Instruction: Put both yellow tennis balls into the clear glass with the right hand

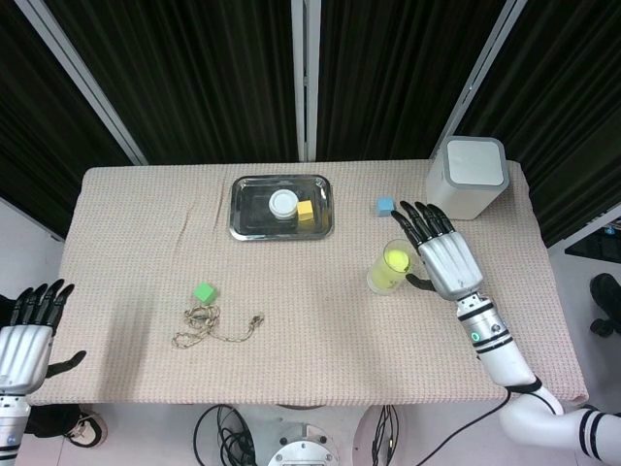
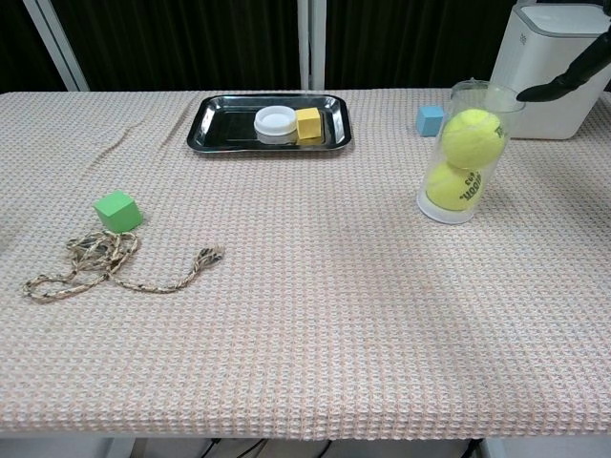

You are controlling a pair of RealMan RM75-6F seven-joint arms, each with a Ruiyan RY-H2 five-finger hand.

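Both yellow tennis balls are inside the clear glass (image 2: pixel 466 153), stacked: upper tennis ball (image 2: pixel 472 135) sits on the lower tennis ball (image 2: pixel 454 187), which rests at the glass base. Head view shows the glass (image 1: pixel 389 267) from above with 1 ball (image 1: pixel 396 259) visible in its mouth.

Glass stands upright on the worktop (image 1: pixel 310 330), right half, roughly between the blue cube (image 1: pixel 385 205) and the near edge.

Right robot hand (image 1: pixel 443 254) is just beside the glass on its right, fingers spread apart and extended, holding nothing. Thumb reaches toward the glass; cannot tell if it touches. In the chest view only a dark fingertip (image 2: pixel 563 78) shows at the right edge, near the glass rim.

Left robot hand (image 1: pixel 27 335) hangs off the left edge of the worktop, fingers apart, holding nothing. Not visible in the chest view.

Rest of the worktop:
- Metal tray (image 2: pixel 218 134) at the far centre, holding a white round lid (image 2: pixel 275 122) and a yellow cube (image 2: pixel 308 122) side by side.
- Green cube (image 2: pixel 117 210) on the left, with a tangled rope (image 2: pixel 110 261) just in front of it.
- White box-shaped appliance (image 1: pixel 468 177) at the far right corner, behind the right robot hand.
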